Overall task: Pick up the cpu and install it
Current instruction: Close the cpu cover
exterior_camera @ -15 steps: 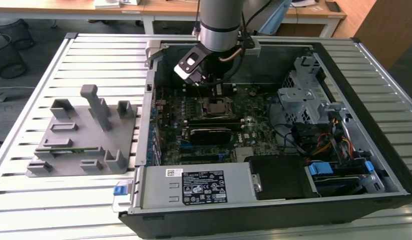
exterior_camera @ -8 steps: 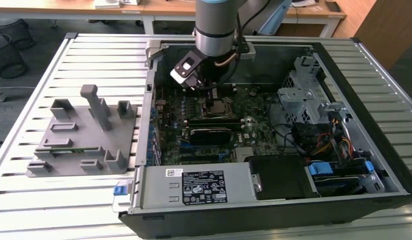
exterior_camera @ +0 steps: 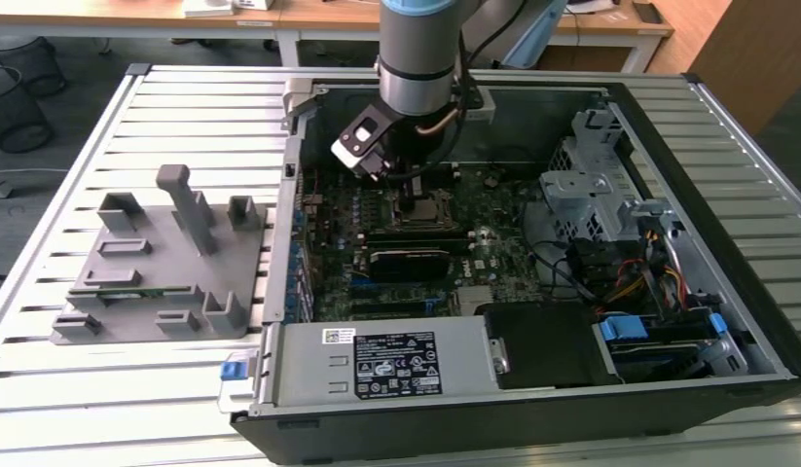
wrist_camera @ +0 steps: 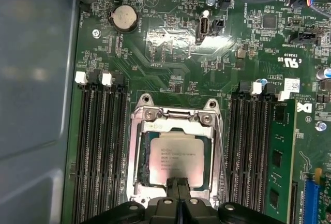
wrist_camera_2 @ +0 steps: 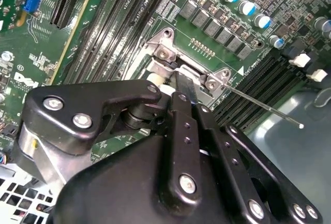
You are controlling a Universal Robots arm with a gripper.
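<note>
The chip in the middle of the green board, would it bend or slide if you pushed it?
Probably neither. The chip has a flat metal top, so it looks stiff, not floppy. It lies inside the metal socket frame, which would likely stop sliding. The smooth top may be slippery, and such a thin part seems light.

The claw (wrist_camera: 178, 182) is low inside the open case (exterior_camera: 711, 107), over the cpu (wrist_camera: 173, 157) in its socket frame (wrist_camera: 135, 151). Memory slots (wrist_camera: 98, 146) flank the socket closely on both sides. On the exterior view's right, the drive cage (exterior_camera: 595, 195) and cables (exterior_camera: 634, 282) crowd the case; on its left, the fixture block (exterior_camera: 166, 263) stands on the slatted counter (exterior_camera: 62, 195).
</note>
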